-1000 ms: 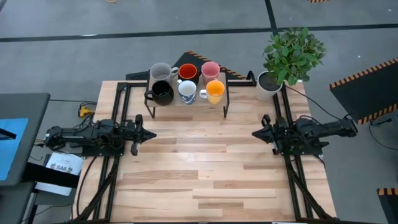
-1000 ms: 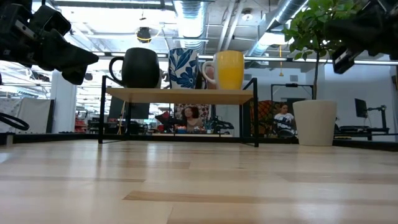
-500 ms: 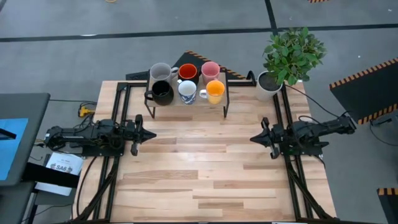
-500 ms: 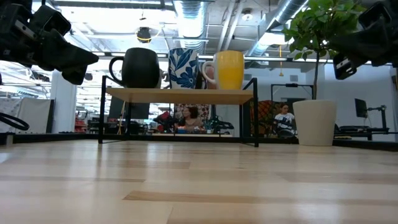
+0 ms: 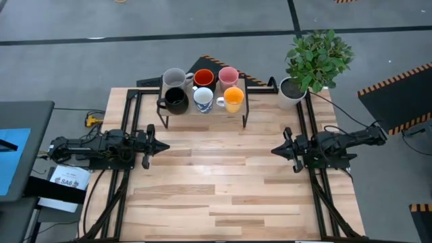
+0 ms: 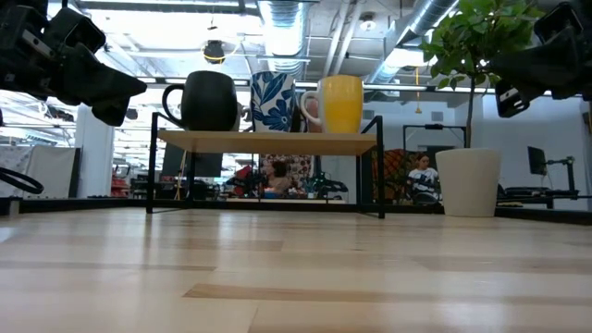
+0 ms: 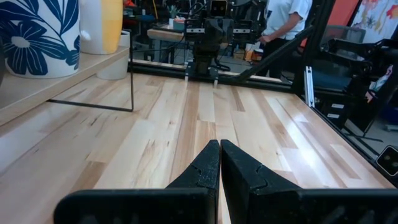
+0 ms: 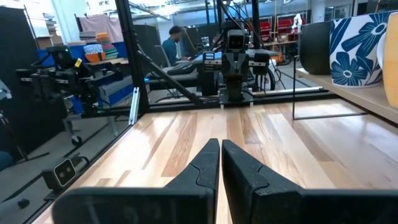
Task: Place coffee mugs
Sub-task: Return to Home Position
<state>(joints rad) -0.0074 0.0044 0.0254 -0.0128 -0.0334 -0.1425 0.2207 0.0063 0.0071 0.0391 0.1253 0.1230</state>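
All six coffee mugs (image 5: 203, 98) on the shelf (image 6: 268, 141) at the table's (image 5: 223, 182) far edge, placing looks done, homing step. Left gripper (image 5: 166, 146) at left edge, right gripper (image 5: 274, 150) at right edge, both empty, jaws pressed together per wrist views. Next: just park. High view shows both rows, low view only the front three

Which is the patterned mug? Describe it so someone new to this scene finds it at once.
At the far edge of the wooden table, left of the potted plant, a black-framed shelf holds six mugs in two rows. The patterned mug stands mid-row on the side nearer the table's centre, between the black mug and the yellow-orange mug. It alone is white with blue leaves.
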